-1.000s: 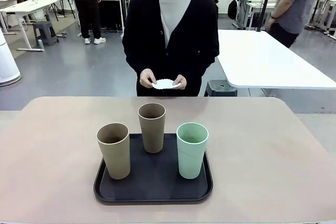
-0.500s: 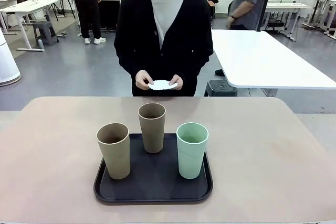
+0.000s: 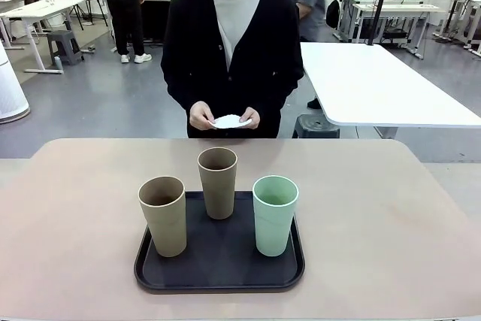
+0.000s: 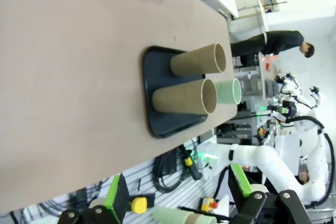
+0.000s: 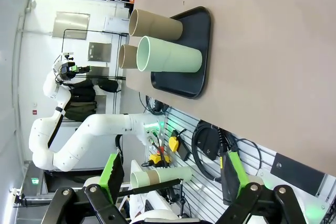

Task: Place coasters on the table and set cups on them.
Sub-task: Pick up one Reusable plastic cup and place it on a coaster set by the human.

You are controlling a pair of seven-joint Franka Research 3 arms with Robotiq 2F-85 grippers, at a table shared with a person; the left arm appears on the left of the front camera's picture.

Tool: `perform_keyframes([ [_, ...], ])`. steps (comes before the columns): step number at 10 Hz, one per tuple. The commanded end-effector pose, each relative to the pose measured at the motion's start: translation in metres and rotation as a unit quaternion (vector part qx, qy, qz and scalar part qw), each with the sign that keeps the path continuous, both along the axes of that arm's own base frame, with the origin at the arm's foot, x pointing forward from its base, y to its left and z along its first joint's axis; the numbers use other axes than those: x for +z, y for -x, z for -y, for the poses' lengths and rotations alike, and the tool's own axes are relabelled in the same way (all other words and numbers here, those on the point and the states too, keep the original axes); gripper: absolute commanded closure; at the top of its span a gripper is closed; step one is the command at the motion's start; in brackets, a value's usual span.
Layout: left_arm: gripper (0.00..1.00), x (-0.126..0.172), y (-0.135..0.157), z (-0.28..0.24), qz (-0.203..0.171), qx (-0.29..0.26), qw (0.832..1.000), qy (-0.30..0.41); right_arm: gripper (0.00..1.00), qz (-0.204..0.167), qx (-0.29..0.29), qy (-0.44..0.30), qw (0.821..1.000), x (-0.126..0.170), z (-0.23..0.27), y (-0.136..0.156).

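Waiting on the coasters (image 3: pixel 231 121), held flat between the person's hands (image 3: pixel 201 116) beyond the table's (image 3: pixel 391 208) 12 o'clock edge, both arms hang back. The left gripper (image 4: pixel 177 182) and right gripper (image 5: pixel 172 174) each show jaws spread wide on nothing. The step likely goes best if each doily lands flat on bare tabletop, clear of the black tray (image 3: pixel 218 280) and spaced wider than a cup. On the tray, toward 6 o'clock, the near tan cup (image 3: pixel 163 216) stands at 9, the far tan cup (image 3: pixel 218 183) at 12 and the mint cup (image 3: pixel 275 216) at 3, all with long axes vertical and mouths up.
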State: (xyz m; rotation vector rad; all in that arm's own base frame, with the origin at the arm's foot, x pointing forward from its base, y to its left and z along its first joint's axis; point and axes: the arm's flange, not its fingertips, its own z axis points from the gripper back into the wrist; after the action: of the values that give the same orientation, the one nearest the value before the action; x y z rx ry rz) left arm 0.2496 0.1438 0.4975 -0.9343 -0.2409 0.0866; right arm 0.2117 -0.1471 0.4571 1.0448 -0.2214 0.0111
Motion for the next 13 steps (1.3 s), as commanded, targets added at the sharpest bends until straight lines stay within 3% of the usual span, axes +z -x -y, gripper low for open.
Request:
perform_keyframes([
  [1, 0.0, -0.0004, 0.0007, -0.0001, 0.004, -0.001, 1.0, 0.006, 0.0, 0.005, 0.002, -0.009, 1.0, -0.0008, -0.001, -0.0014],
  [13, 0.0, -0.0004, 0.0007, -0.0001, 0.004, -0.001, 1.0, 0.006, 0.0, 0.005, 0.002, -0.009, 1.0, -0.0008, -0.001, -0.0014],
])
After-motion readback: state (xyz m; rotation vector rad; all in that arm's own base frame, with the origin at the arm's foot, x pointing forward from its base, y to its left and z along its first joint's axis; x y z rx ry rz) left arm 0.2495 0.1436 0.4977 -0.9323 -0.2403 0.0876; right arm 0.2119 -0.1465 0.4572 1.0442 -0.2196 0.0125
